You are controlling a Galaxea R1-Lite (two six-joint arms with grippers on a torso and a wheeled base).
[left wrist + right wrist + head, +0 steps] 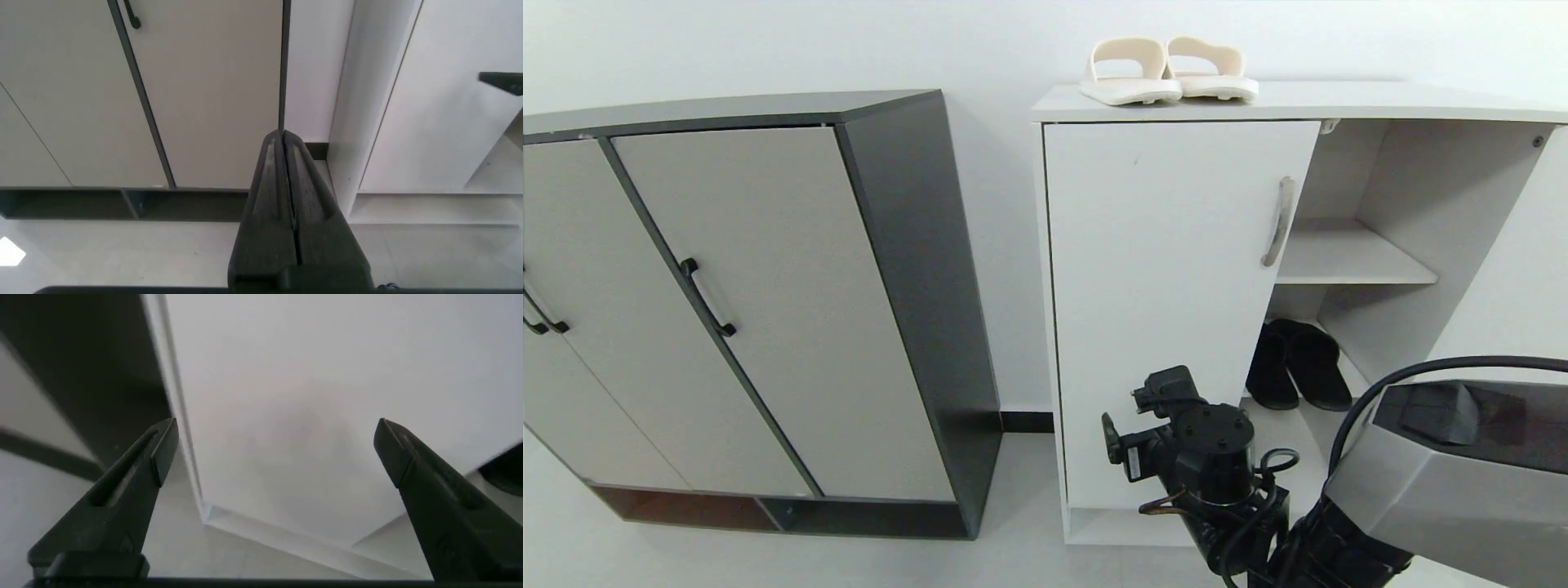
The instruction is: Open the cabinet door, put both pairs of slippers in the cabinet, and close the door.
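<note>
A pair of cream slippers (1168, 72) rests on top of the white cabinet (1380, 100). Its left door (1168, 286) is closed, with a metal handle (1280, 220). The right door (1519, 269) is swung open, showing a bare shelf (1356, 261). On the cabinet floor below it lies a pair of black slippers (1298, 363). My right gripper (276, 429) is open and holds nothing. It faces the lower part of the closed white door (327, 416); in the head view it sits low in front of that door (1143, 425). My left gripper (283, 135) is shut with nothing in it, low between the two cabinets.
A grey cabinet with dark sides (768, 302) stands to the left of the white one, its doors closed. A narrow gap of wall and floor (1021, 392) separates them. The open white door juts out at the far right.
</note>
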